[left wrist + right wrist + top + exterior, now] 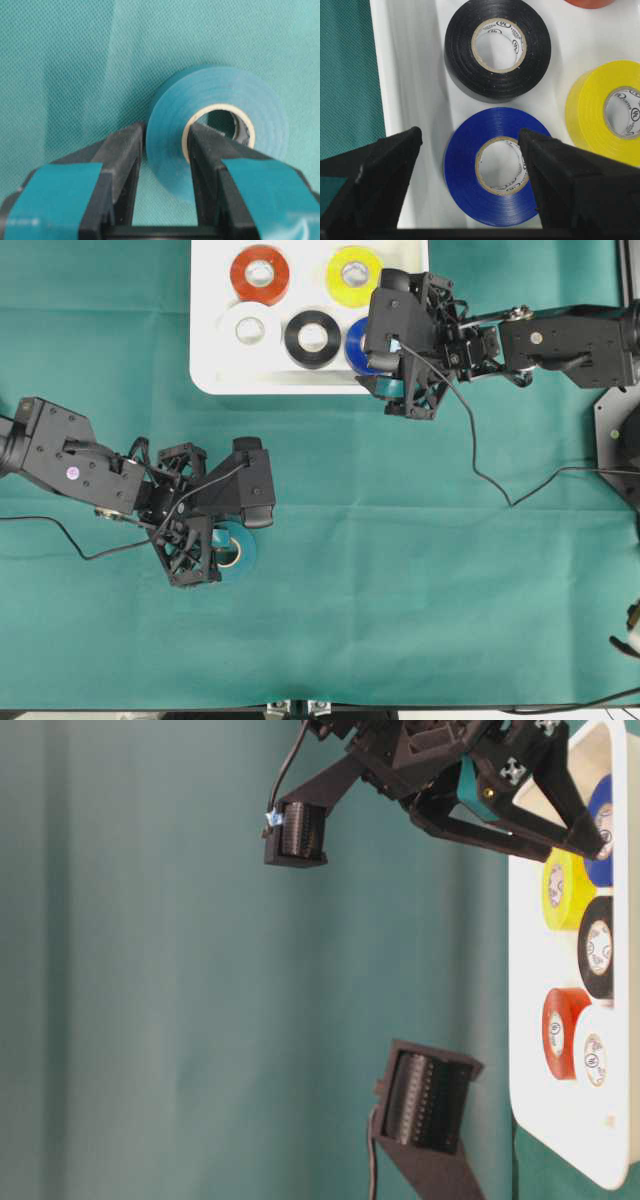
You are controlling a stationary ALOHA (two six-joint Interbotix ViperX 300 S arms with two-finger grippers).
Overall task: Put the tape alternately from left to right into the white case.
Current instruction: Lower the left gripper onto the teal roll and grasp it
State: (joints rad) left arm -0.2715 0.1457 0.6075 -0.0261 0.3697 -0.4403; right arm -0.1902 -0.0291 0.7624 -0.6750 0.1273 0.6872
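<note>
The teal tape lies on the green cloth at the lower left. My left gripper is shut on its wall, with one finger outside the roll and one inside the pale core. The white case at the top centre holds the red-orange, yellow, white, black and blue tape. My right gripper hangs open over the blue tape at the case's near right corner. Its fingers straddle the roll without touching it.
Green cloth covers the whole table. A black cable from the right arm loops across the cloth, and another trails from the left arm. The case's raised rim runs along the near side of the blue roll.
</note>
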